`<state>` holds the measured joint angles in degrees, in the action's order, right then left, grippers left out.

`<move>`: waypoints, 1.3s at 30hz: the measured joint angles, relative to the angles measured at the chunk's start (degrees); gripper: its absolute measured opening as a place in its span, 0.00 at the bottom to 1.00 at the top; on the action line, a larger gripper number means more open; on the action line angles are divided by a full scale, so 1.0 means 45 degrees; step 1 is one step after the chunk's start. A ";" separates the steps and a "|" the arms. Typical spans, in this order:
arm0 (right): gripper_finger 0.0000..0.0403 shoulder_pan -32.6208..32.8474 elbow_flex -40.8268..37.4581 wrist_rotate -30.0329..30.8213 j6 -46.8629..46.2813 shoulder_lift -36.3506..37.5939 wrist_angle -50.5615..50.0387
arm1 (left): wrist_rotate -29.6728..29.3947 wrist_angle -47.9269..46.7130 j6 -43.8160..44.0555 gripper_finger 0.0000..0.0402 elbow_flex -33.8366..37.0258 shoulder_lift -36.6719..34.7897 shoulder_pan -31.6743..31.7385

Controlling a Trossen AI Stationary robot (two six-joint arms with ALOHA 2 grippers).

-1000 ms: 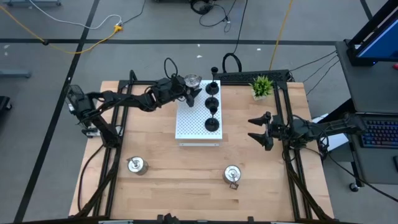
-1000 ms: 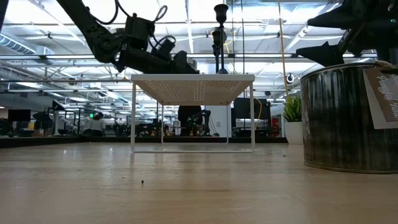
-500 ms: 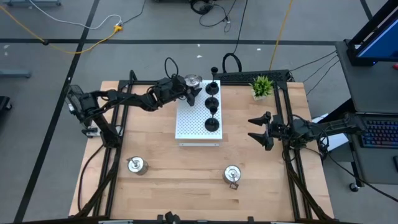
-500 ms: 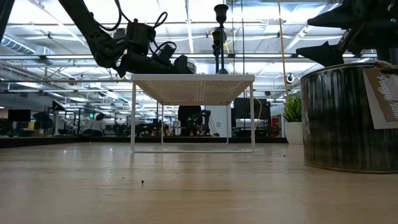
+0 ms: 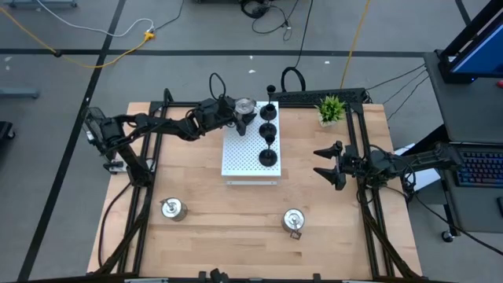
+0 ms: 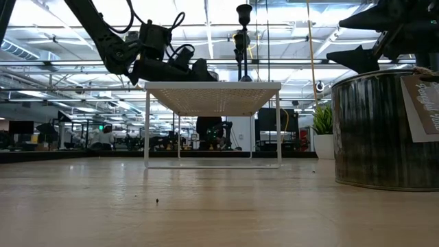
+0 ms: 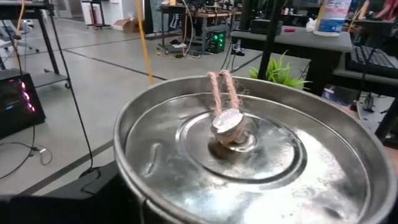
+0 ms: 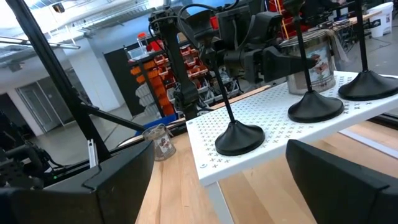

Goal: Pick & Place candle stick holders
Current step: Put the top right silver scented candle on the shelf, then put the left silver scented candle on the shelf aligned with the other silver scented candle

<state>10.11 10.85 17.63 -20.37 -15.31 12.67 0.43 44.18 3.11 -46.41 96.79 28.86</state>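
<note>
Three black candle stick holders (image 5: 268, 134) stand in a row on the white perforated board (image 5: 240, 153). One silver holder (image 5: 244, 104) sits on the board's far left corner and fills the left wrist view (image 7: 249, 149). My left gripper (image 5: 231, 110) is right beside it, on its left. Two more silver holders (image 5: 172, 208) (image 5: 293, 220) stand on the table near its front edge. My right gripper (image 5: 324, 163) is open and empty, to the right of the board.
A small green plant (image 5: 331, 108) stands at the far right of the table. The board is a raised shelf on thin legs (image 6: 147, 130). Bare wood lies between the board and the two front silver holders.
My left arm has hardly moved. The silver holder has stayed on the board's far left corner.
</note>
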 joint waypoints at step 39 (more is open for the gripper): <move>0.89 0.0000 -0.0002 -0.0792 0.0885 -0.0005 0.0180 | -0.0026 -0.4989 0.0512 0.98 0.0005 -0.6175 -0.0703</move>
<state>10.11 10.84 14.06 -16.39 -15.33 13.47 0.32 21.73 5.42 -46.39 69.01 25.70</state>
